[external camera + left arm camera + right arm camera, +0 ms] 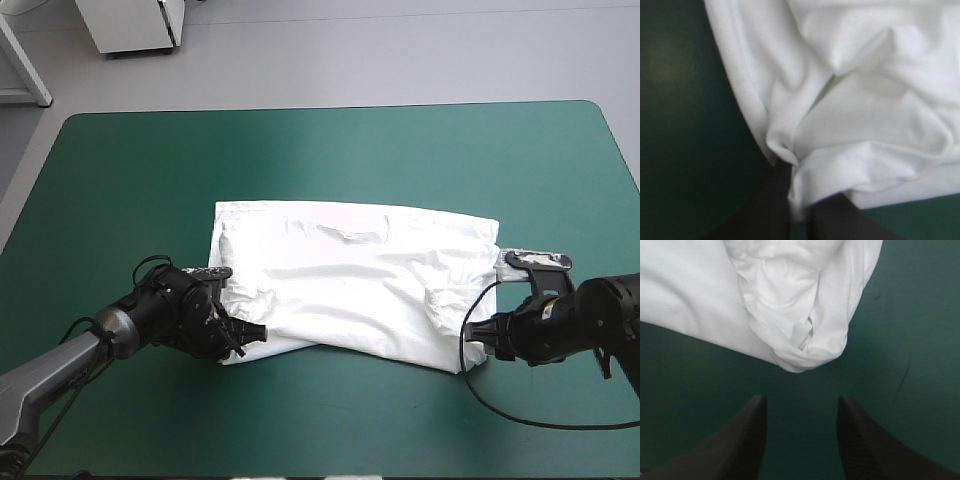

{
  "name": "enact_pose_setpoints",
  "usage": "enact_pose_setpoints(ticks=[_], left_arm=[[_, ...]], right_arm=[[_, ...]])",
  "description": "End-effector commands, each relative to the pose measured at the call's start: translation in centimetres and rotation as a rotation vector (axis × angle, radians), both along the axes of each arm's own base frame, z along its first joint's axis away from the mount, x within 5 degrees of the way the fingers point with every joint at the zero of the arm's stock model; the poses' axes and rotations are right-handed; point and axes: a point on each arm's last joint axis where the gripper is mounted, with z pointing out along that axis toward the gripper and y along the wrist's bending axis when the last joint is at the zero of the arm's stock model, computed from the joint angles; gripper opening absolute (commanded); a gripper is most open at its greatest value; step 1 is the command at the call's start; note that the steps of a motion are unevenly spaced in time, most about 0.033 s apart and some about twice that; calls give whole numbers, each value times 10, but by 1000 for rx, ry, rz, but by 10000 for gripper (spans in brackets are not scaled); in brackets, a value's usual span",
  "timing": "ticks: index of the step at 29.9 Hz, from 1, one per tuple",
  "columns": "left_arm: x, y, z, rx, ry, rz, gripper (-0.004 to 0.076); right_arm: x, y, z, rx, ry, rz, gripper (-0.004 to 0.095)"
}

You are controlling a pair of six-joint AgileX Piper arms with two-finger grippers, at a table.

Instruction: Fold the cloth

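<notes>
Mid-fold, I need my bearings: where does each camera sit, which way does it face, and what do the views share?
High view: above and behind the robot, looking forward and down on the table and T-shirt; both arms show, left gripper and right gripper at the shirt's near corners.
Left wrist view: above that wrist, looking along its fingers, shut on a T-shirt fold.
Right wrist view: above that wrist, fingers open, a T-shirt corner just ahead, untouched.
Shared: all three show the T-shirt on the table.

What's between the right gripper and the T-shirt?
Only bare teal-green cover, seen in the right wrist view; the right gripper stands open short of the T-shirt.
</notes>
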Motion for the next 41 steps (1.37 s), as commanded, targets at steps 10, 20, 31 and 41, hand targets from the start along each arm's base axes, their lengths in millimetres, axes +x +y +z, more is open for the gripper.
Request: enact_pose_setpoints(ticks=[10,20,31,41], left_arm=[[4,2,-13,49,-11,-48,-22],[4,2,-12,46,-21,-59,-22],[9,-1,-5,33,-53,-81,-22],[10,0,-5,37,-50,-82,-22]], right_arm=[[32,8,-35,11,-9,-1,427],[43,8,-85,-40,113,-7,426],[42,8,-122,-43,204,-37,314],[41,9,-117,-41,230,-33,-12]])
